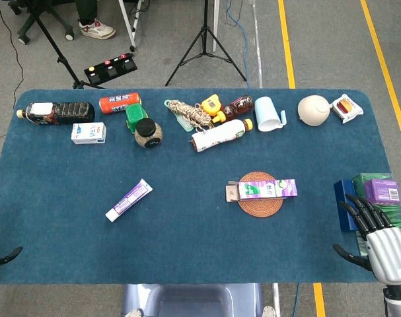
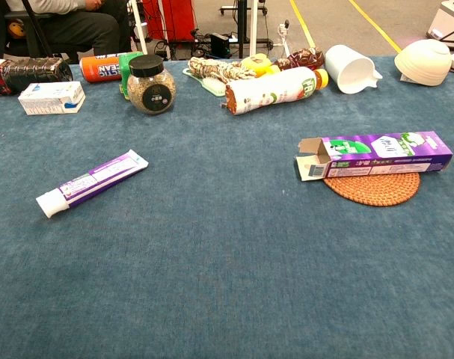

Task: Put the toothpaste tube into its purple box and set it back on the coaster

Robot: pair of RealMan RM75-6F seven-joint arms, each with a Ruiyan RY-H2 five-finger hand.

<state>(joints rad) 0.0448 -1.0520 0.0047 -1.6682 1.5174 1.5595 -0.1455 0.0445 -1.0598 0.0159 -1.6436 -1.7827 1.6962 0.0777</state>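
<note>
The white and purple toothpaste tube (image 1: 129,199) (image 2: 92,182) lies flat on the blue cloth, left of centre, cap end toward me. The purple box (image 1: 263,189) (image 2: 376,153) lies on its side across the round woven coaster (image 1: 259,206) (image 2: 372,188), its left end flaps open. My right hand (image 1: 378,238) hovers at the table's near right corner, fingers spread and empty, well right of the box. Only the dark fingertips of my left hand (image 1: 3,257) show at the left edge, apart and holding nothing. The chest view shows neither hand.
Along the far edge stand a dark bottle (image 1: 58,112), orange can (image 1: 119,102), milk carton (image 1: 88,133), seed jar (image 1: 148,133), rope bundle (image 1: 189,113), white bottle (image 1: 220,134), blue jug (image 1: 269,113) and bowl (image 1: 313,109). Green and blue boxes (image 1: 370,191) sit beside my right hand.
</note>
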